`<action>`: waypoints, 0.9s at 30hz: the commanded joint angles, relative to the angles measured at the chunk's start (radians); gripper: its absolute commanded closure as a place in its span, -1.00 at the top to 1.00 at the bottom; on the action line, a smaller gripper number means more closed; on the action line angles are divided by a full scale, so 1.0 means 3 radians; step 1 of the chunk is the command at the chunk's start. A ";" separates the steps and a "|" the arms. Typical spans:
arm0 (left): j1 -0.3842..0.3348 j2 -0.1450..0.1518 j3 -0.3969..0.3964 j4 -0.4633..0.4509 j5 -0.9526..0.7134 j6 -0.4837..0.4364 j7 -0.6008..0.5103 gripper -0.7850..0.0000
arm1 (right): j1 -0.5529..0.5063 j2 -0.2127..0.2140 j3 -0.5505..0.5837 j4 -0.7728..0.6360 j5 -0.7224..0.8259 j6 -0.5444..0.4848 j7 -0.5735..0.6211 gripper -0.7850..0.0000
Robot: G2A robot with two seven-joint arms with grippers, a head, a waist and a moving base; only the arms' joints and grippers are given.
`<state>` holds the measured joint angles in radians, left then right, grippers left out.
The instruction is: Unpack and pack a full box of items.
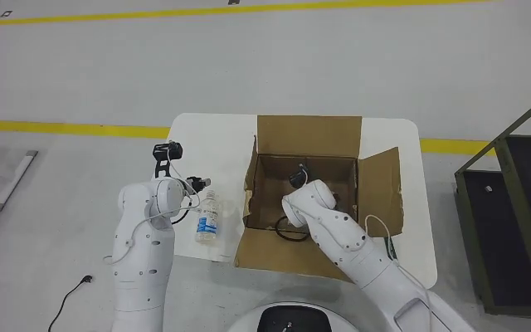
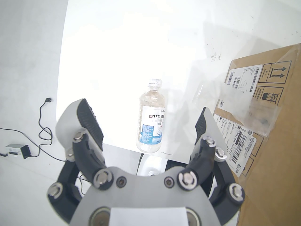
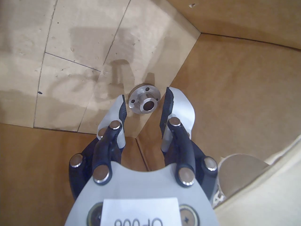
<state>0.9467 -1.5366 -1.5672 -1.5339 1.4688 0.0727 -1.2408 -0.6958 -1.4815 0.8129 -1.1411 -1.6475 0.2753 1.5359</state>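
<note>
Open cardboard box (image 1: 309,133) on white table (image 1: 398,133), flaps splayed outward. Right gripper (image 3: 145,96) down inside the box, jaws moderately apart, straddling a small metal flange (image 3: 144,103) with a gap on either side; nothing gripped. Flange flat on the box floor, hub and bore up, just beside one wall. Left gripper (image 2: 142,108) above the table left of the box, jaws wide apart, empty, hovering over a clear bottle (image 2: 151,118). Bottle on its side, cap toward the far side, base close to the table's near edge, apart from the box wall. Judged step: unpacking, with the flange next to come out. Hazards, as judgement only: low rim and little height for the pads, so likely to slip or pop free on closing if taken too high; better low and square to the hub. Wall-side finger near the cardboard, so liable to snag or shove the box. Flat metal on smooth cardboard, so prone to skid ahead of an uneven close. Round bottle beside the near edge, so apt to roll off the table if nudged by the left gripper or by a shifted box. Right forearm across the near flap; possible catch there on withdrawal.
</note>
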 commanded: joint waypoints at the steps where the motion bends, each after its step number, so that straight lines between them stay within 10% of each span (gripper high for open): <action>1: 0.0000 0.0000 0.0000 0.0000 0.0000 0.0000 0.0000 1.00 | -0.0014 -0.0016 0.0034 0.0026 -0.0028 0.0023 0.0000 0.03; 27: 0.0000 0.0000 0.0000 0.0000 0.0000 0.0000 0.0000 1.00 | -0.0333 -0.0156 0.0655 -0.0075 -0.0035 -0.0261 0.0000 -0.01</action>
<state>0.9467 -1.5366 -1.5672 -1.5339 1.4688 0.0727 -1.2408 -0.7924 -1.5270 1.0039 -1.1575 -1.6663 0.2007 1.5359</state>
